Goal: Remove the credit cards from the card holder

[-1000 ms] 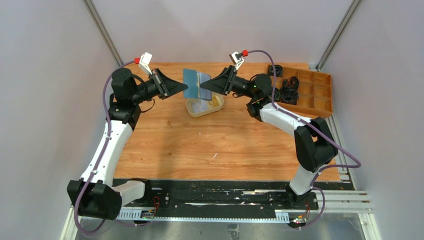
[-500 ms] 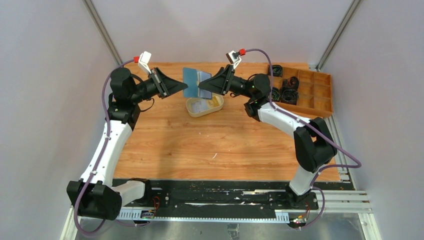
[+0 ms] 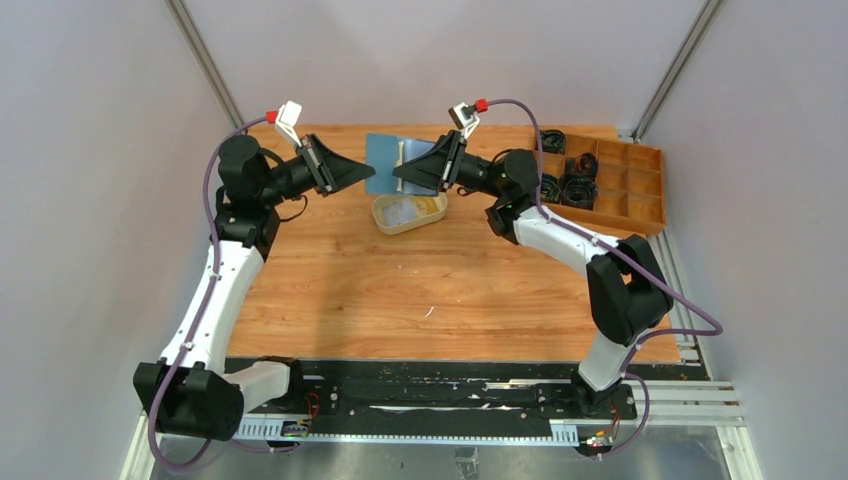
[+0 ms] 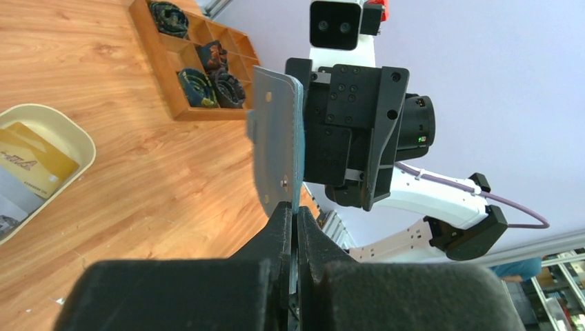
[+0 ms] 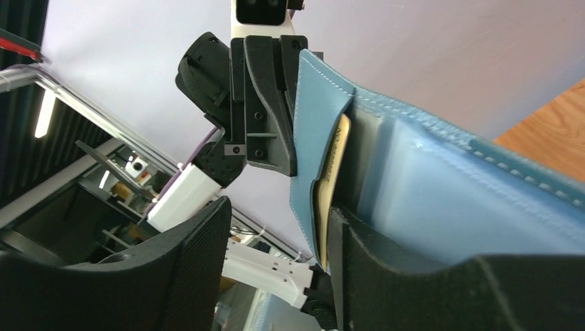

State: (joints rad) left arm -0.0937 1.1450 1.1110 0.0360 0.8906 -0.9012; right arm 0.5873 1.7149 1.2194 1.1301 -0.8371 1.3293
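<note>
The blue card holder hangs open and upright above the cream tray. My left gripper is shut on its left edge. My right gripper comes at it from the right with jaws open. In the right wrist view the outer flap and a pale yellow credit card in the pocket stand between my fingers, close to the right finger. The left finger is well apart from them. A yellow card and a whitish card lie in the tray.
A wooden compartment box with dark coiled items sits at the back right of the wooden table. In the left wrist view the same box lies beyond the tray.
My right gripper has moved left onto the card holder's open side, and its jaws have narrowed. The left gripper and the holder have stayed in place.
</note>
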